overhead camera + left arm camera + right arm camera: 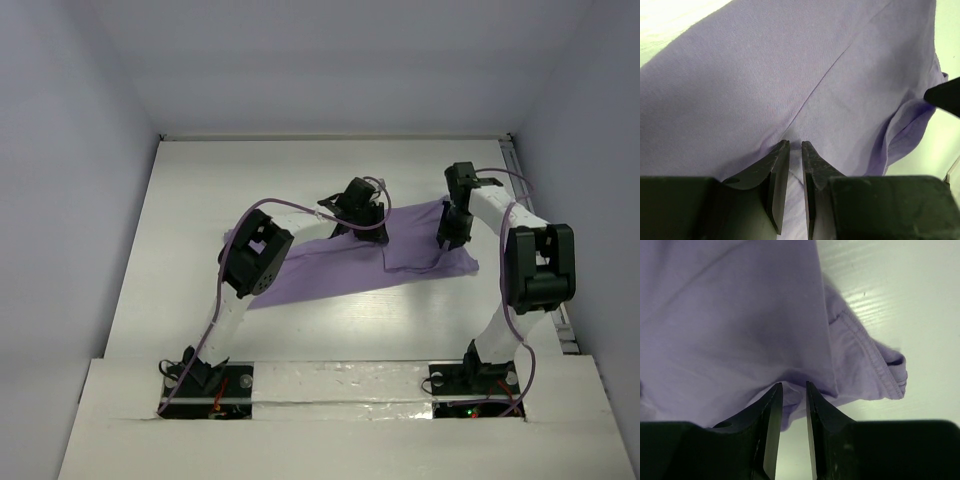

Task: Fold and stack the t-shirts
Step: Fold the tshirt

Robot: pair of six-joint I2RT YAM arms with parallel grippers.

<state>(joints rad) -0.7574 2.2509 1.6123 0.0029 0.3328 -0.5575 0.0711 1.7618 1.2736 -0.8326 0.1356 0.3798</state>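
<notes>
The lavender t-shirt lies partly folded across the middle of the white table, with a doubled layer at its right end. My left gripper is at the shirt's far edge near the middle. In the left wrist view its jaws are partly open over the cloth. My right gripper is over the shirt's right end. In the right wrist view it is closing on a bunched fold of the cloth, beside a stitched sleeve hem.
White walls enclose the table at the back and on both sides. A metal rail runs along the table's right edge. The tip of the right gripper shows at the right edge of the left wrist view.
</notes>
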